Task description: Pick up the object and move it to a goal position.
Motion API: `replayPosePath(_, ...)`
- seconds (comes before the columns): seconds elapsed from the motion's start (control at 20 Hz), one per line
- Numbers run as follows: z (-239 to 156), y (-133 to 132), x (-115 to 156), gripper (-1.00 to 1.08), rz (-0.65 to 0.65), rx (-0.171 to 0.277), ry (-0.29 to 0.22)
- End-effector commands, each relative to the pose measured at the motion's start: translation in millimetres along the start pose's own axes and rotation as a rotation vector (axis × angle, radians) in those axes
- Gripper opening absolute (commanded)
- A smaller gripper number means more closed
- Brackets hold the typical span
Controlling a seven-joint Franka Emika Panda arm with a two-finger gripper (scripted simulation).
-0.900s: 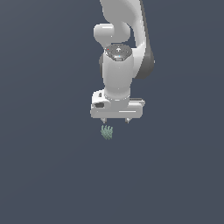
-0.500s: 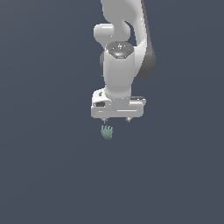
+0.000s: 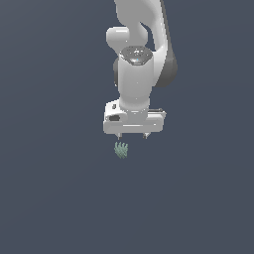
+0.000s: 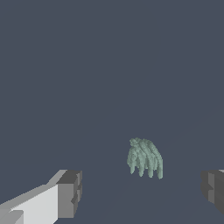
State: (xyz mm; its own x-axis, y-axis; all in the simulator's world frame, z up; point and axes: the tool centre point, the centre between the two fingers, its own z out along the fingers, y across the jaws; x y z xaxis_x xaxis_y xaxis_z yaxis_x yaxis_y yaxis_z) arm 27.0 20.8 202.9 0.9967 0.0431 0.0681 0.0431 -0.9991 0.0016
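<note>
Now, on the exterior view's left, nothing but flat dark slate-blue ground [image 3: 54,188] is seen. Nearer the middle, the small pale teal-green spiky clump [image 3: 121,149] is found resting on that ground, just below the white Panda gripper [image 3: 132,135] and set slightly toward the left-hand fingertip. No contact between the two is seen; a thin gap is judged to remain.

In the wrist view, one grey finger pad [image 4: 70,193] on its white finger is shown at one edge, the ridged clump [image 4: 145,158] is seen between the fingers but a little ahead of their line, and the second grey pad [image 4: 213,189] sits at the far edge. The fingers are spread wide, with nothing held.

On the exterior view's right, only the bulk of the white jointed arm [image 3: 141,64] and more bare ground are seen. No goal marker is made out in either view.

The approach step is judged to be in hand, with the pick-up not yet made. A further descent is called for next, with a small correction so the clump is centred between the pads, and then a closing squeeze.
</note>
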Motion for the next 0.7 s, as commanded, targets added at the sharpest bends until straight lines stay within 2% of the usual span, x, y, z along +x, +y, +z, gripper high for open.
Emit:
replayPosePath(0.0, 7, 3, -2, 1.00, 0.007, 0.000, -0.005)
replayPosePath(0.65, 99, 44, -35, 1.00, 0.113, -0.002, -0.061)
